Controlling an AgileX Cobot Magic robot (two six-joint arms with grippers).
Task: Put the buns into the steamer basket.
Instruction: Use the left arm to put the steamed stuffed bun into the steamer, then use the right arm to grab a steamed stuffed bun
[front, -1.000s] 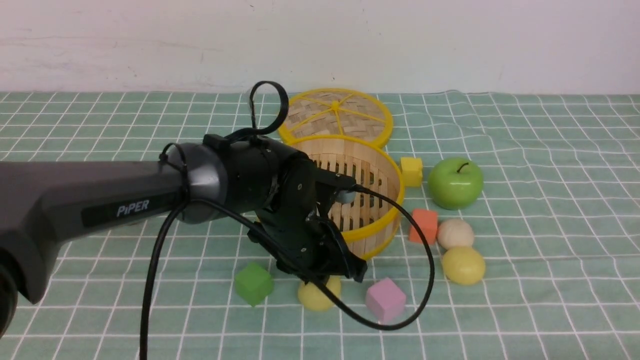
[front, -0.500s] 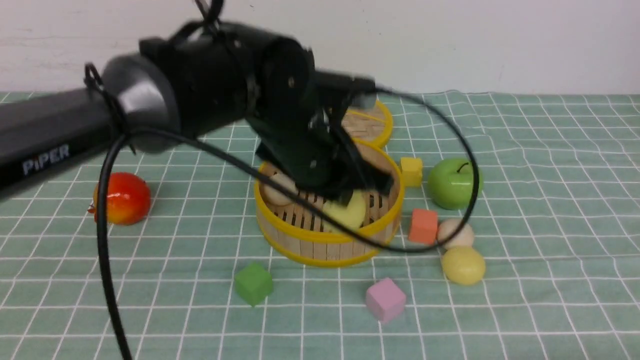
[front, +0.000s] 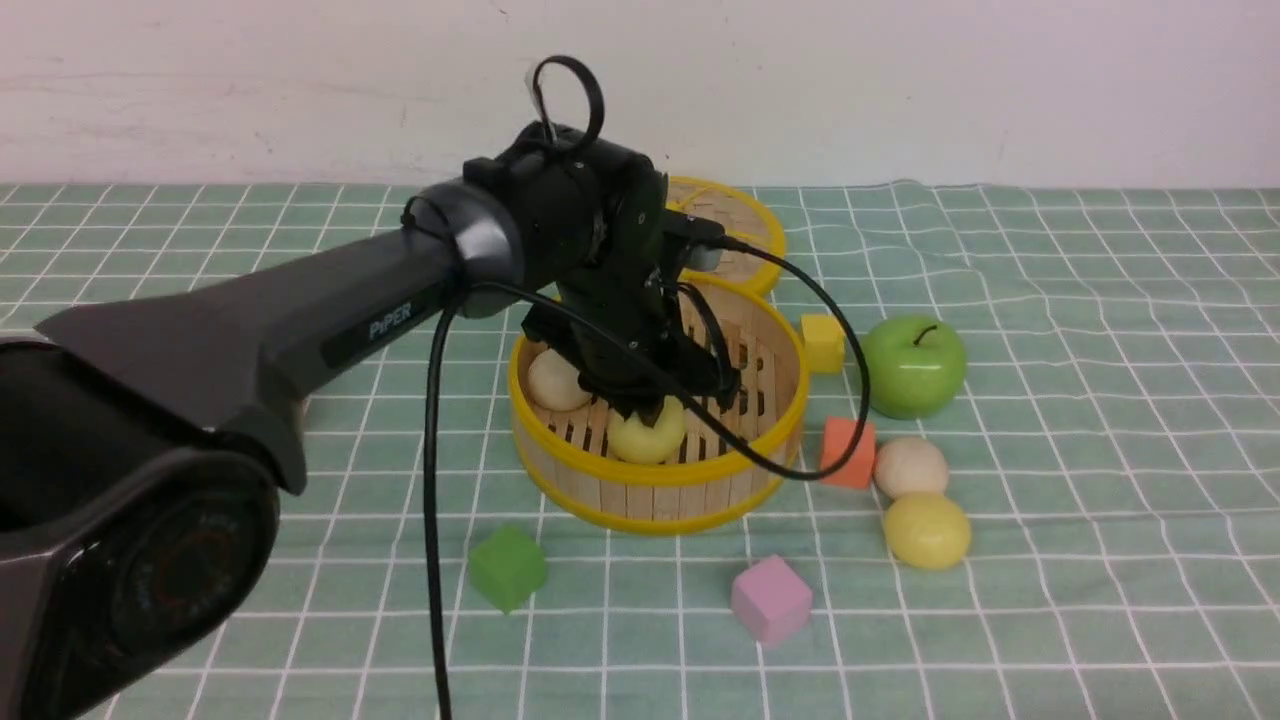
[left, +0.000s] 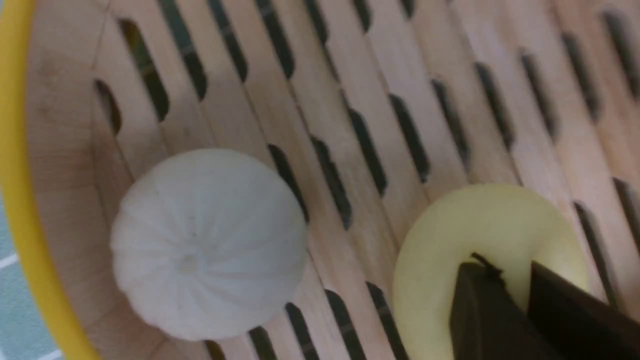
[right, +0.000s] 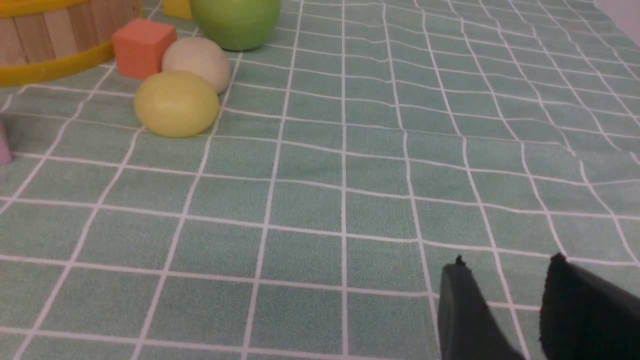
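The steamer basket (front: 655, 495) stands mid-table. On its slatted floor (left: 350, 75) lie a cream-white bun (front: 556, 380) (left: 207, 245) and a pale yellow bun (front: 647, 435) (left: 440, 245). My left gripper (front: 668, 398) (left: 502, 261) hangs right over the yellow bun, its jaws a little apart, and the bun rests on the slats. Two more buns lie on the cloth right of the basket: a cream one (front: 910, 466) (right: 197, 59) and a yellow one (front: 926, 530) (right: 176, 103). My right gripper (right: 507, 259) hovers open over bare cloth, short of those two.
A green apple (front: 913, 365) sits right of the basket, the woven lid (front: 745, 235) behind it. Cubes lie around: yellow (front: 822, 342), orange (front: 848, 452), green (front: 507, 567), pink (front: 769, 598). My left arm's cable loops over the basket's right side.
My left gripper lifted the yellow bun from the cloth in front of the basket, carried it over the rim and set it on the slats; its jaws have parted. The basket now sits flat.
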